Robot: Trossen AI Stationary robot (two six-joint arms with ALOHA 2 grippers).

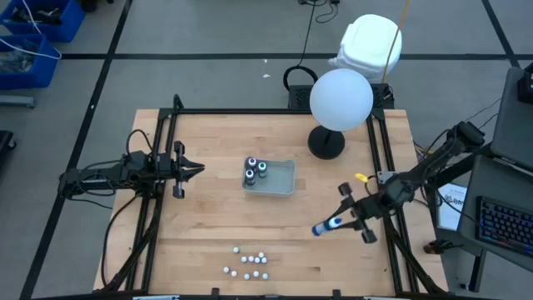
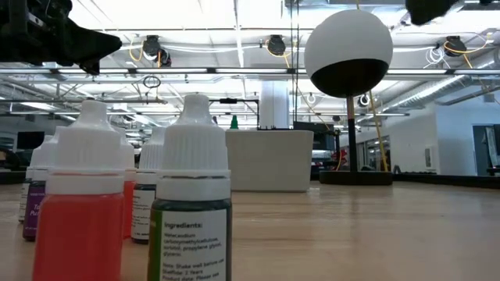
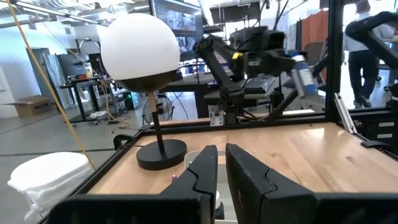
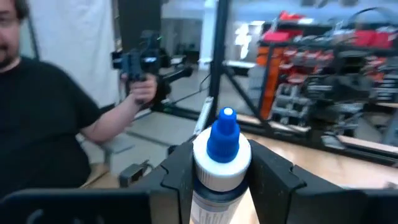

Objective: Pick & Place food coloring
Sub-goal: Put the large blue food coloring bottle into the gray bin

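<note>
Food coloring: small bottles [image 1: 250, 265] lie in a bunch at the near edge of the wooden table [image 1: 208, 225].
Room: big workshop with ceiling lights; a white ball lamp [image 1: 340, 100] stands at the far side.
Low view only: white caps, red and green liquid [image 2: 191, 234].
Right wrist view only: a person in a black shirt.
Tray: grey tray [image 1: 283, 180] mid-table holds 3 dark bottles [image 1: 255, 171].
Right gripper [image 1: 340, 220]: pinching a blue-tipped bottle [image 4: 222, 155] on the right.
Left gripper [image 1: 198, 170]: left side, fingers slightly apart, nothing in them.
</note>
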